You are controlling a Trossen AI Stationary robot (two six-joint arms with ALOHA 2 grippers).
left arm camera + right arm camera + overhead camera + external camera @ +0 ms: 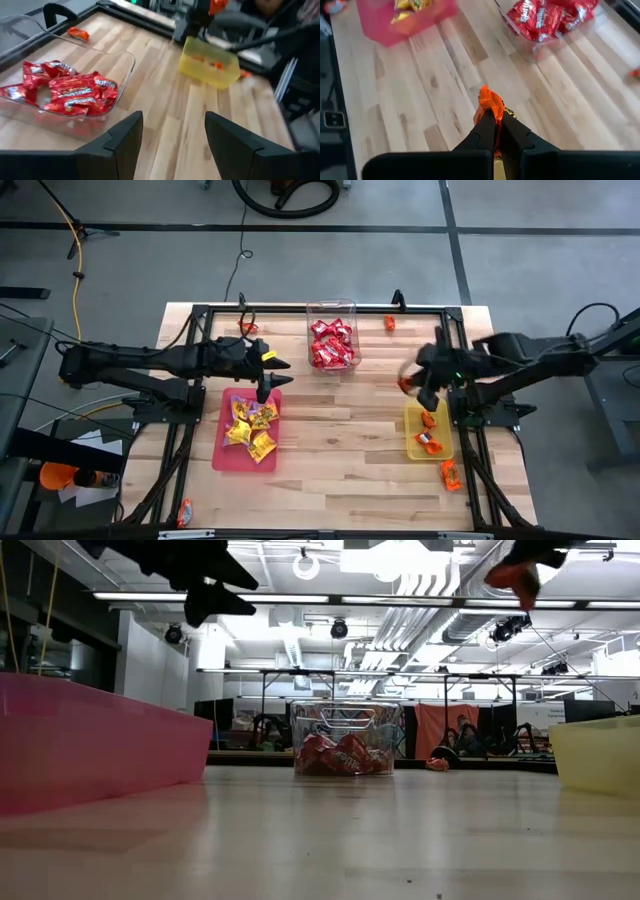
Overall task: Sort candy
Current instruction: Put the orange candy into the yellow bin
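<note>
My right gripper [412, 385] hangs above the table just off the yellow tray's [412, 448] far-left corner, shut on an orange candy [489, 101]. That tray holds a few orange candies [429, 442]. My left gripper [270, 376] is open and holds nothing, raised over the pink tray's [222, 458] far edge. Yellow candies [252, 430] lie in the pink tray. Red candies [70, 92] fill the clear tub [332, 308] at the far middle. In the low view both grippers are high above the table, the left gripper [215, 595] and the right gripper [520, 565]. My right gripper pinches the orange candy between its two fingertips [512, 131]. The crinkled wrapper end [485, 95] sticks out past the tips. The candy is lifted clear of the table, as the low view shows with the orange candy [512, 578] high in the air.
Loose orange candies lie on the table: one near the far edge right of the tub [389, 323], one far-left by the frame [246, 328], one near the yellow tray's near corner [452, 473], one at the near-left edge [184, 511]. Bare wood lies between the trays [340, 440].
</note>
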